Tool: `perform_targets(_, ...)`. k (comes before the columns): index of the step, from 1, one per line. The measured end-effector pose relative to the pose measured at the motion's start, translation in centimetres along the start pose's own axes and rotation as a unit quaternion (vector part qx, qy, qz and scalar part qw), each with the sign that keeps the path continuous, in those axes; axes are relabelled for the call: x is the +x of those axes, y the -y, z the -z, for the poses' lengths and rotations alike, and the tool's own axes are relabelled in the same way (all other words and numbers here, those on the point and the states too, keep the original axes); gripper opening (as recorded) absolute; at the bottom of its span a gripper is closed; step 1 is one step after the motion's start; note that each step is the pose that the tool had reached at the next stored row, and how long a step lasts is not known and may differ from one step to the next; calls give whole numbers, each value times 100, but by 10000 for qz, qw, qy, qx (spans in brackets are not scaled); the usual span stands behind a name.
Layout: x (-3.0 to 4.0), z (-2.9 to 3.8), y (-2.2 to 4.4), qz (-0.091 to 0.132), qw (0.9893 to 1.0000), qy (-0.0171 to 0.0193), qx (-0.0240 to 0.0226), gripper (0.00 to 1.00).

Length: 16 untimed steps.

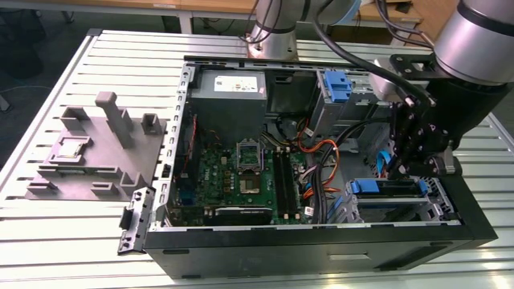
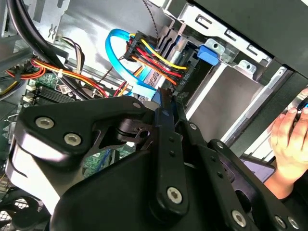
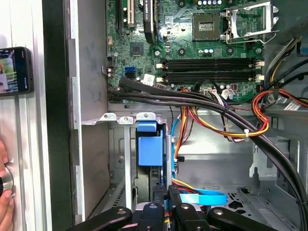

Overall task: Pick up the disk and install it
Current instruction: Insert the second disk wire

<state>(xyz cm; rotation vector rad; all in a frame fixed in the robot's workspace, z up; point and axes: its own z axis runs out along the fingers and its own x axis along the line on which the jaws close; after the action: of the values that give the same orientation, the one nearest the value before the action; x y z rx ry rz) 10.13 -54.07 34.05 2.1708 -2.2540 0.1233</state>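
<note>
Black computer case point(image 1: 321, 250) fills the exterior view, the arm reaching down at that view's right with the gripper point(image 1: 418, 171) just above the disk point(image 1: 388, 188) in its bay. Second wrist view adds a person's hand point(image 2: 288, 144) outside the case and fingers point(image 2: 166, 120) nearly closed, apparently gripping the blue cable. First wrist view shows a phone point(image 3: 14, 70), motherboard point(image 3: 192, 43) and blue latch point(image 3: 150, 149).

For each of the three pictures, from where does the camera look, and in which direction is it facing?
Exterior view: stands off the arm, above, looking down at the open computer case on the table; arm and claw show.
First wrist view: rides on the arm, faces the motherboard; claw shows.
Second wrist view: rides on the arm, faces the cables; claw and a person's hand show.
Shared: the blue cable shows in both wrist views.
</note>
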Motion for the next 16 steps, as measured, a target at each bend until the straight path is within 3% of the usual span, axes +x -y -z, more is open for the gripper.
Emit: perform_targets(16,46,-31,9,15,10000,23,0,16)
